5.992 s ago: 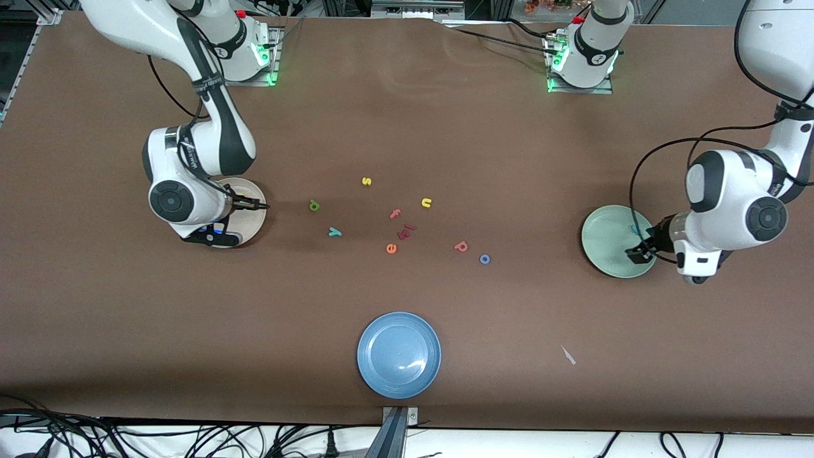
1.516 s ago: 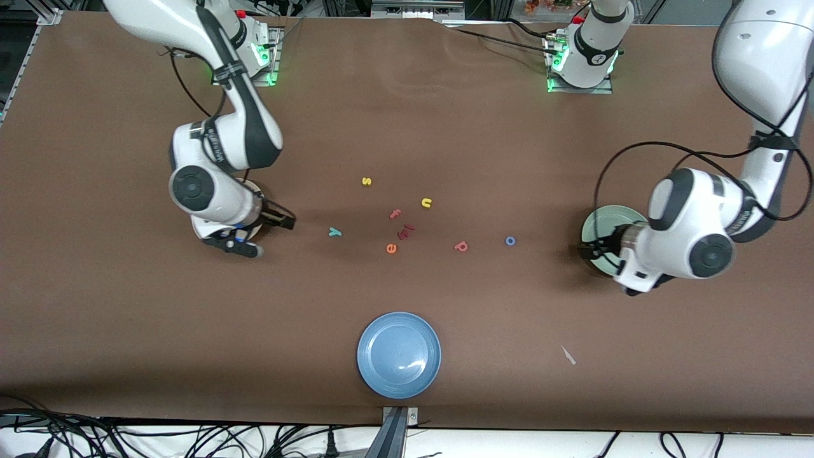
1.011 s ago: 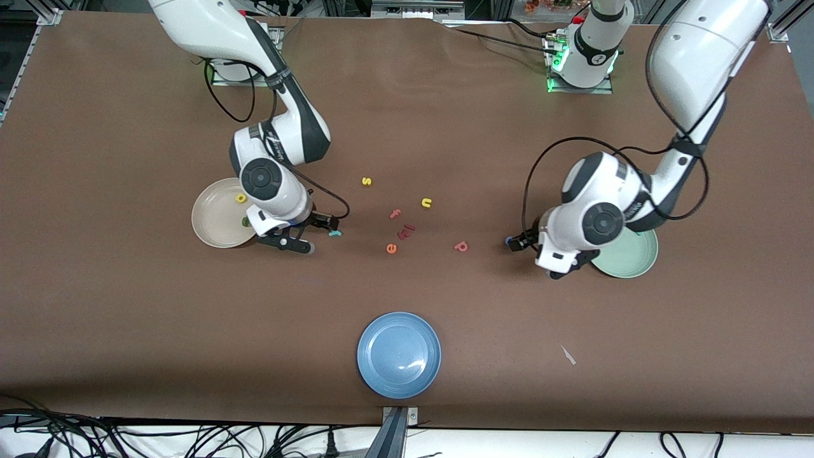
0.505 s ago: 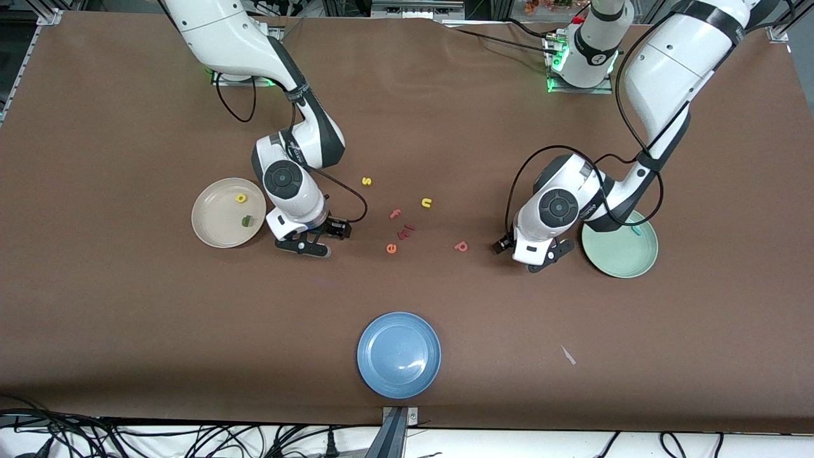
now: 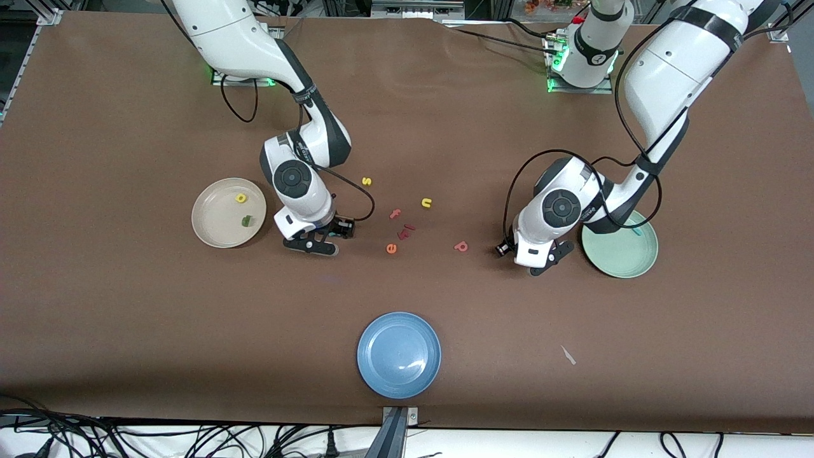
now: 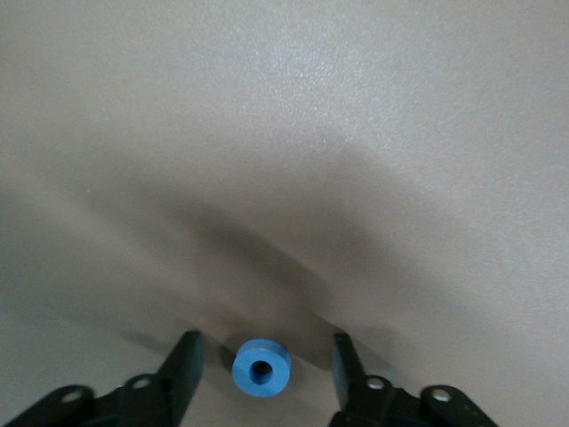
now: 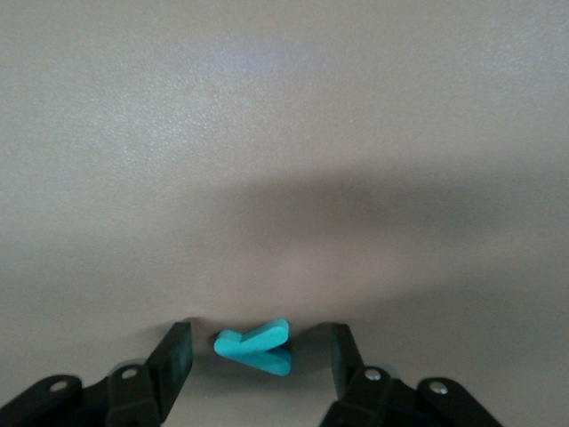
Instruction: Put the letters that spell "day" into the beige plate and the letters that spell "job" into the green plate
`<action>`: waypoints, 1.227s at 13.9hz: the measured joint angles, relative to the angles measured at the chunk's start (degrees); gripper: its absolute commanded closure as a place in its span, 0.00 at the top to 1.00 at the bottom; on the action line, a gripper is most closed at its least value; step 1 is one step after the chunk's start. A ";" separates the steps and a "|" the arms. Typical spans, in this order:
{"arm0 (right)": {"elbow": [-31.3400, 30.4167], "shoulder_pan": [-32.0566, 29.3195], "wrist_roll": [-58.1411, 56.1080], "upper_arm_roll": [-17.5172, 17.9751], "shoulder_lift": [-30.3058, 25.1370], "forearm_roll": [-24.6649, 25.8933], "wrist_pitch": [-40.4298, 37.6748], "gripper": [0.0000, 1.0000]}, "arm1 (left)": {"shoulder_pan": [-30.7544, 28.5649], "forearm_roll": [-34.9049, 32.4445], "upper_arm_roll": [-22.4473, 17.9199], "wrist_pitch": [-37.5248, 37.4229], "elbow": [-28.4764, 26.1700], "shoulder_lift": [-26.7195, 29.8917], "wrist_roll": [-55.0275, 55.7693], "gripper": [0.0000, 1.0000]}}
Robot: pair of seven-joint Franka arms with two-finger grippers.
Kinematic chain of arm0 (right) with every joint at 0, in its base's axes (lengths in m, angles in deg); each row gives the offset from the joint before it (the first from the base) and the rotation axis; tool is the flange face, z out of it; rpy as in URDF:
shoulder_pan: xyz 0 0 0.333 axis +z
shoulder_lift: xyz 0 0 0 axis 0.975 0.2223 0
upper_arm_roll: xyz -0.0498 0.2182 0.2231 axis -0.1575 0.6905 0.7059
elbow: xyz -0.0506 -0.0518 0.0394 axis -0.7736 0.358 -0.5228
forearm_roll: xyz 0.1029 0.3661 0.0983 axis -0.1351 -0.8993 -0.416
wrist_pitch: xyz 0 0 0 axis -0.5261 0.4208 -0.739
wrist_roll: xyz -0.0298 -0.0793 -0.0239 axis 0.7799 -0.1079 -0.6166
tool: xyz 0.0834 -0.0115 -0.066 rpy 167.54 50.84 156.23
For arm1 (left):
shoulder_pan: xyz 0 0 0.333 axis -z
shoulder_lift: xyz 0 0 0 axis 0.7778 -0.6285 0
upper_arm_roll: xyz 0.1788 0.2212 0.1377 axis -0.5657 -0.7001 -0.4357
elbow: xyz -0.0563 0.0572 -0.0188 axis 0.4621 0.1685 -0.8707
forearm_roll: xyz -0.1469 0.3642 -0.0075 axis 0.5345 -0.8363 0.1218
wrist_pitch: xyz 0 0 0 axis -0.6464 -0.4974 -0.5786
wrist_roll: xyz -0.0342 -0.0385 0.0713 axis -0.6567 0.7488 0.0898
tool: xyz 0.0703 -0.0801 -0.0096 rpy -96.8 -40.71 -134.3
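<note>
Both arms are down at the table; the right gripper [image 7: 258, 360] straddles the teal y [image 7: 255, 345], fingers apart on either flank, not yet touching; the y's long axis runs across the gap, so the squeeze lands on its ends; the beige plate [image 5: 213, 229] lies just beside, the yellow d [image 5: 241, 198] and the green a [image 5: 245, 221] in it. The left gripper [image 6: 264, 365] brackets the blue o [image 6: 261, 366], jaws parted, near the green plate [image 5: 620, 257].

blue plate [image 5: 399, 355] nearest the front camera; stray letters [image 5: 400, 224] mid-table.
</note>
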 measured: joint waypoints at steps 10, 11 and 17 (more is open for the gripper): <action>1.58 0.09 -2.63 -1.35 -0.90 0.01 -3.10 0.25 | -5.72 0.00 0.78 -5.85 2.31 4.86 -3.52 0.00; 1.83 0.05 -5.06 -2.56 -1.61 0.00 -5.19 0.25 | -8.20 0.00 1.87 -7.89 2.42 6.70 -4.99 0.00; 1.85 -0.20 -21.88 -12.21 -5.84 -0.02 -18.23 0.27 | -29.80 -0.01 11.45 -22.51 1.70 10.22 -24.50 0.00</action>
